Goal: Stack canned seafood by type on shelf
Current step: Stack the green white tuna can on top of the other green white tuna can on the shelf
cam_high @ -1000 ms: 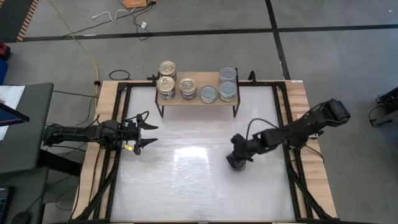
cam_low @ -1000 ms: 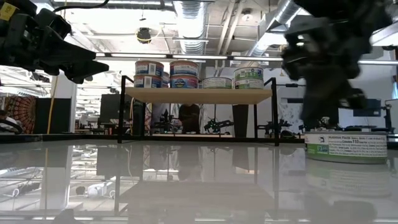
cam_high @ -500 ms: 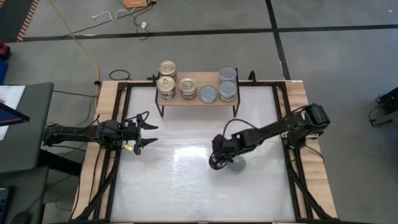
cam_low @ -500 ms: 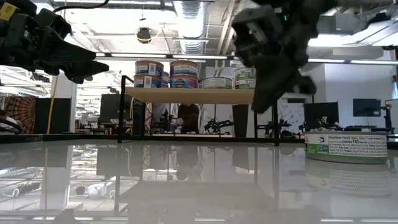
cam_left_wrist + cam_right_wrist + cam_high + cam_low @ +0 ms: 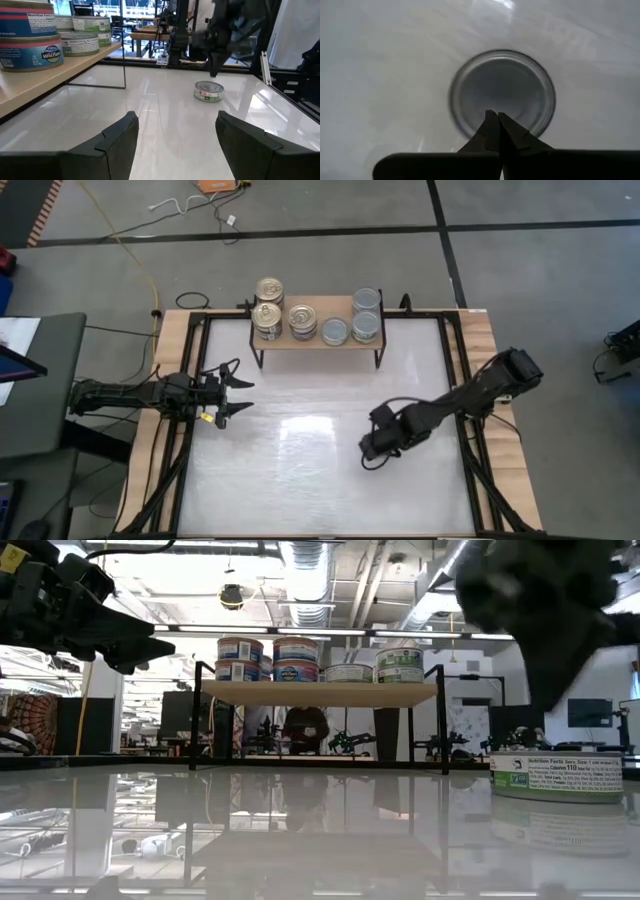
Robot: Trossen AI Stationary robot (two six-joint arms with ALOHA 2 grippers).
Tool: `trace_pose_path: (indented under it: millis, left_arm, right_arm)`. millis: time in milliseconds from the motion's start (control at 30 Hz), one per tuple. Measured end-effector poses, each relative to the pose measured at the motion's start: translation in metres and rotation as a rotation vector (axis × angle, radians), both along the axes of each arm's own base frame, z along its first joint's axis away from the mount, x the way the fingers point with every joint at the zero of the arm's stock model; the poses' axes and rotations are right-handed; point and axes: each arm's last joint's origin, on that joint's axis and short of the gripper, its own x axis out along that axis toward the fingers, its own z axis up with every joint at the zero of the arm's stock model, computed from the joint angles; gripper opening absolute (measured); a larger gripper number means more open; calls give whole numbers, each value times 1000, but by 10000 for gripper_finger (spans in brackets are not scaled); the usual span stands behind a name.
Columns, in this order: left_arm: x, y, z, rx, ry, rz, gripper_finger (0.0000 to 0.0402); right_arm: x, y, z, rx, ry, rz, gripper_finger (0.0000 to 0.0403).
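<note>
The closed, empty right end effector (image 5: pixel 496 131) hangs over a low round tin (image 5: pixel 502 92) with a plain silver-grey lid, at the tabletop's (image 5: pixel 300 470) four o'clock.

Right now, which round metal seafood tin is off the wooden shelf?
The silver-lidded tin alone on the white tabletop, under the right gripper; the rest are shelved.

A robotics lab or industrial workshop, going by the surroundings. Bare grey concrete floor (image 5: pixel 300 210) crossed by black tape lines (image 5: pixel 300 232), with a yellow cable (image 5: pixel 137 255) trailing toward the white worktable's (image 5: pixel 300 470) far left corner. Exposed silver ventilation ducts (image 5: pixel 305 570) and strip lights overhead. Beyond the table's far edge, more benches with black stands and arm rigs (image 5: pixel 175 30), dark monitors (image 5: pixel 590 712), and a person (image 5: pixel 305 728) seated at a distance.
</note>
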Motion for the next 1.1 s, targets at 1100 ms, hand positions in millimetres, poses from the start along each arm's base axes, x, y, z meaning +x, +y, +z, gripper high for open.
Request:
trace_pose_path:
  millis: [1100]
  left_arm:
    - [0,1,7,-388,-106,31,254]
  right_arm:
    - [171,-78,22,-64,-552,80,32]
